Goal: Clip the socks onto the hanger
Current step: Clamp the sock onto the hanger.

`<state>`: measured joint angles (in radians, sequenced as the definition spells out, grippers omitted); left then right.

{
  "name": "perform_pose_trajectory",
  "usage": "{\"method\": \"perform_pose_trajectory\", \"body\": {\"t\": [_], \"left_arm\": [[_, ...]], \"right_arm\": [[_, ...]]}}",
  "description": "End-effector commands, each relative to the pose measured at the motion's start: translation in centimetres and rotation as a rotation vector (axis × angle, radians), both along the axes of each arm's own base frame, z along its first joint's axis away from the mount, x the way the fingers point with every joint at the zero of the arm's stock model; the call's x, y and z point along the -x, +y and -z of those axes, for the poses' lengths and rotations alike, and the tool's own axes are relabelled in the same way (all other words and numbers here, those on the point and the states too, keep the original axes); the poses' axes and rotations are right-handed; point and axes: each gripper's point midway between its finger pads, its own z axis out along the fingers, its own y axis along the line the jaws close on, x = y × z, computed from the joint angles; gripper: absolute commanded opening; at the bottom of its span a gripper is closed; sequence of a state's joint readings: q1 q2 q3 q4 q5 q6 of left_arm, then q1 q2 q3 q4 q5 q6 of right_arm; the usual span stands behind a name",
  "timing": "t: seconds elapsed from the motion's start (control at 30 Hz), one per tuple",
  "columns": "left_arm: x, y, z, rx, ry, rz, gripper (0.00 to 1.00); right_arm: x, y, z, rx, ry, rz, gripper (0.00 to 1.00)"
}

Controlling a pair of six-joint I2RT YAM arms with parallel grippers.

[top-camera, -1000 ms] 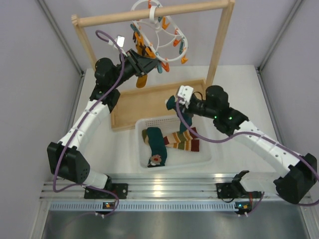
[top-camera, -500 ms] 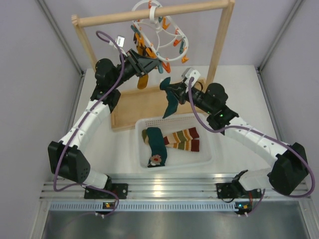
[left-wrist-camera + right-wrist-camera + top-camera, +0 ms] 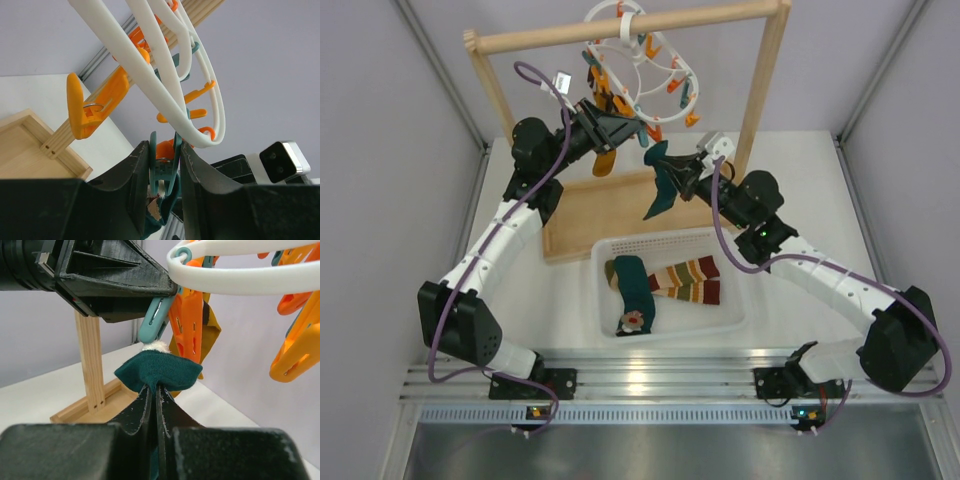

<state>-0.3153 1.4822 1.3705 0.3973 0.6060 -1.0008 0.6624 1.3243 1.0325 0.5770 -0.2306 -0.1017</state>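
Left gripper (image 3: 164, 152) pinching teal clip (image 3: 160, 172) on hanger (image 3: 150, 65); right gripper (image 3: 152, 390) clamped on teal sock (image 3: 157, 370), just under clip.

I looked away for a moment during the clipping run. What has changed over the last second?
The right pincer, shut on a teal sock, carried it up from over the basket toward the hanger. The sock's edge now sits just below the teal clip. The left pincer stayed squeezing that clip, and the other socks stayed in the basket.
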Motion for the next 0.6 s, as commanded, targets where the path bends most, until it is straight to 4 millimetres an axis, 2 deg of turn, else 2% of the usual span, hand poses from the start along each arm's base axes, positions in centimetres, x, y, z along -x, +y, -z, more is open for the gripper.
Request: {"method": "perform_pose_trajectory", "body": {"t": [0.0,0.2,0.57], "left_arm": [[-0.9,0.9,-0.8,0.038,-0.017,-0.043,0.0],[-1.0,0.8,-0.6,0.042,-0.005,-0.041,0.0],[-1.2,0.7,-0.6,0.048,0.002,-0.04,0.0]], "right_arm": [[-0.4,-0.6,-2.6,-0.106,0.029,0.02,0.0],[-0.8,-1.1,-2.9,-0.217,0.167,0.041,0.0],[-0.7,-0.8,-4.6,-0.313,0.18,0.011,0.0]]}}
